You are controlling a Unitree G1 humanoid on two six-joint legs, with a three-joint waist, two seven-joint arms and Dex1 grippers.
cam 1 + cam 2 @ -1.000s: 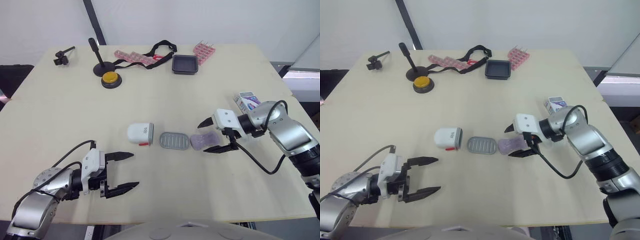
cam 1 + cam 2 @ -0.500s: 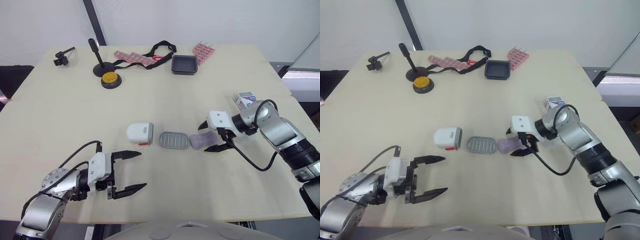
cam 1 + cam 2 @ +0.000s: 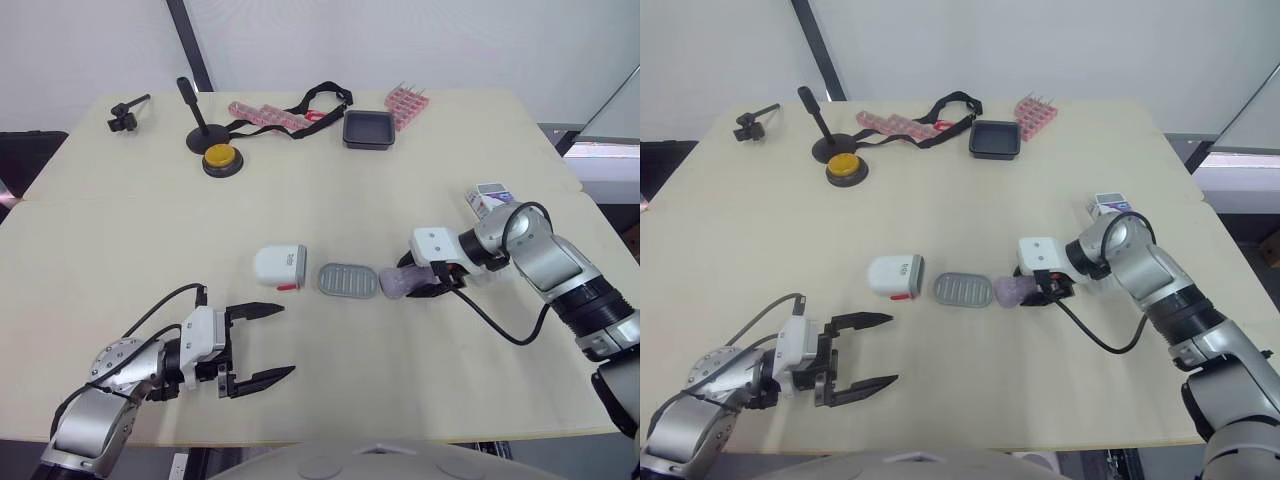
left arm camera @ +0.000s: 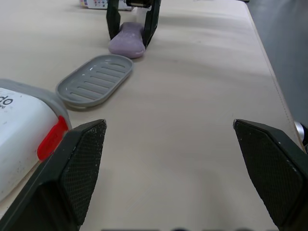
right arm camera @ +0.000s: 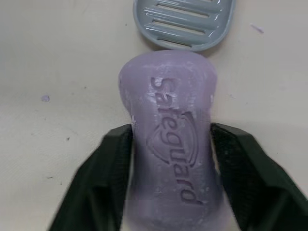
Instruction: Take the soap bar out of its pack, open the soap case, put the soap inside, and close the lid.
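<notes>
The soap (image 5: 168, 96) is pinched across its narrow waist by the right hand (image 3: 415, 283), on the table (image 3: 330, 190) just right of the grey tray (image 3: 349, 281). It looks hard and slick, so those sides are best gripped. The left hand (image 3: 288, 339) is held spread.

Right gripper (image 5: 169, 135) clamps the purple soap bar (image 5: 171, 108); my black fingers (image 5: 96, 187) press both its sides. Embossed "safeguard" faces the camera. Grey slotted tray (image 5: 185, 21) lies at its far end on the beige table (image 5: 57, 62).

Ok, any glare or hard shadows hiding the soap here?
Right wrist view: soap bar evenly lit, embossed lettering readable, no glare. Left eye view: only a soft shadow under the right gripper. Left wrist view: faint highlights on the gray slotted tray, ribs still clear.
</notes>
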